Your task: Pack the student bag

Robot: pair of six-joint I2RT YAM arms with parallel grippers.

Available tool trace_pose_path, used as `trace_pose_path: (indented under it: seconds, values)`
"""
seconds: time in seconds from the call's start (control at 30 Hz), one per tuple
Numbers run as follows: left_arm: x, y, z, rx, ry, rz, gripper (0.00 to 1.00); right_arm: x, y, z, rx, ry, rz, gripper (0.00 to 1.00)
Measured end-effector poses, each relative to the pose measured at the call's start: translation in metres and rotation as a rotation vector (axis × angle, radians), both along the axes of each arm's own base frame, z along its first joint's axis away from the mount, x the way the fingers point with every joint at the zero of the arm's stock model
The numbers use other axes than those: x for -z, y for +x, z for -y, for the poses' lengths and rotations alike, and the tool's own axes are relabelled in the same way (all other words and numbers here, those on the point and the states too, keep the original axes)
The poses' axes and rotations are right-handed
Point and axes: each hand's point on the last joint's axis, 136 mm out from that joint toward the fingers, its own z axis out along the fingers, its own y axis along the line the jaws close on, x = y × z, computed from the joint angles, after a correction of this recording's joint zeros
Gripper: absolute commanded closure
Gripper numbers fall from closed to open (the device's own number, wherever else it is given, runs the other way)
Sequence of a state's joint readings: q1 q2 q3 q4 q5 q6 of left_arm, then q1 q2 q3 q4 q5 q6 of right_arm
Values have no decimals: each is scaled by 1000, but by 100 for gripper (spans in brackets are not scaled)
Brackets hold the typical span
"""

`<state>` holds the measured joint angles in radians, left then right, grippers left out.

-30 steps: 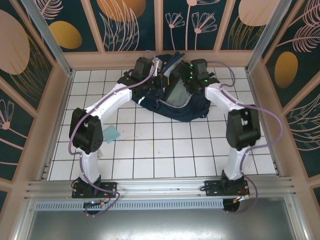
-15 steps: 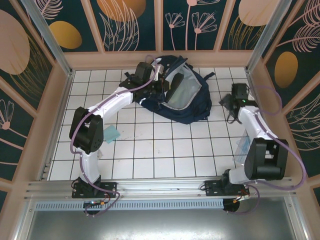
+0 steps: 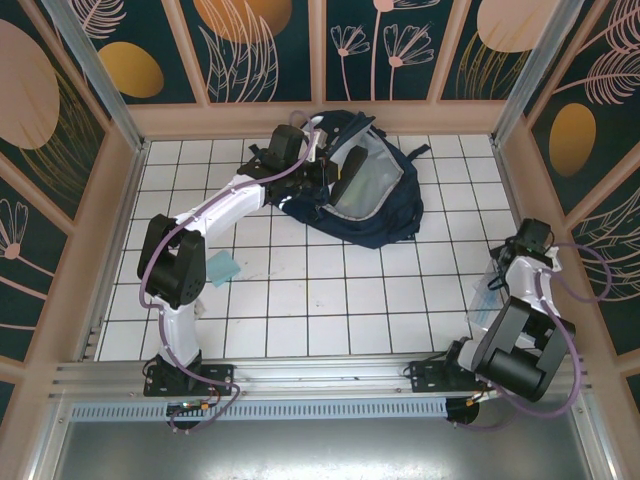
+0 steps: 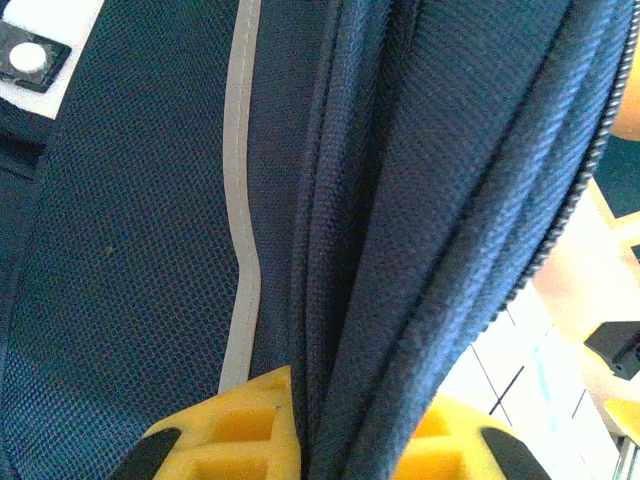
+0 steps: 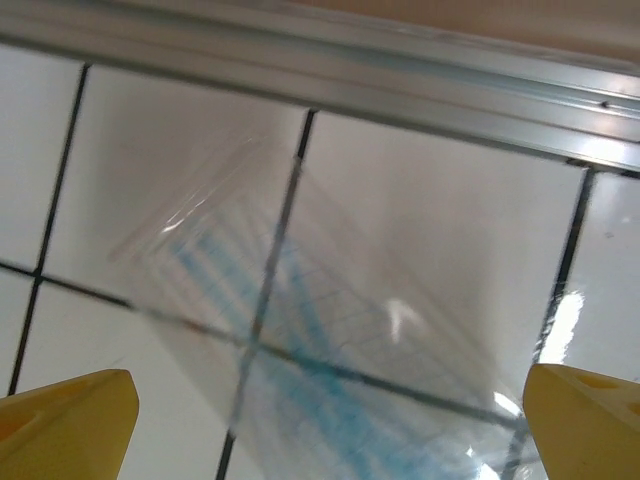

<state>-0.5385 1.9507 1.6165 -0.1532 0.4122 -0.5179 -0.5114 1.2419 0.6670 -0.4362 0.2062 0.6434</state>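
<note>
Bag lies open at far side of table, left gripper pinching its zipper edge, right gripper wide over clear sheet, teal pad also outside, so packing looks barely started.

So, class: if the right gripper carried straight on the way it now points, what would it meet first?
The right gripper, open, faces a clear plastic item with blue markings lying on the tiled table. It would probably meet that item first, though how far off it lies is unclear.
</note>
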Motion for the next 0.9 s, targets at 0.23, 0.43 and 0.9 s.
trace_pose_path:
  seconds: [0.23, 0.43, 0.9]
  values:
    - [0, -1, 1, 5, -4, -4, 100, 35, -17, -12, -66, 96, -34, 1]
    - [0, 0, 0, 1, -7, -7, 100, 45, -11, -25, -174, 120, -60, 1]
    - [0, 0, -1, 4, -10, -12, 100, 54, 3, -36, -286, 51, -173, 38]
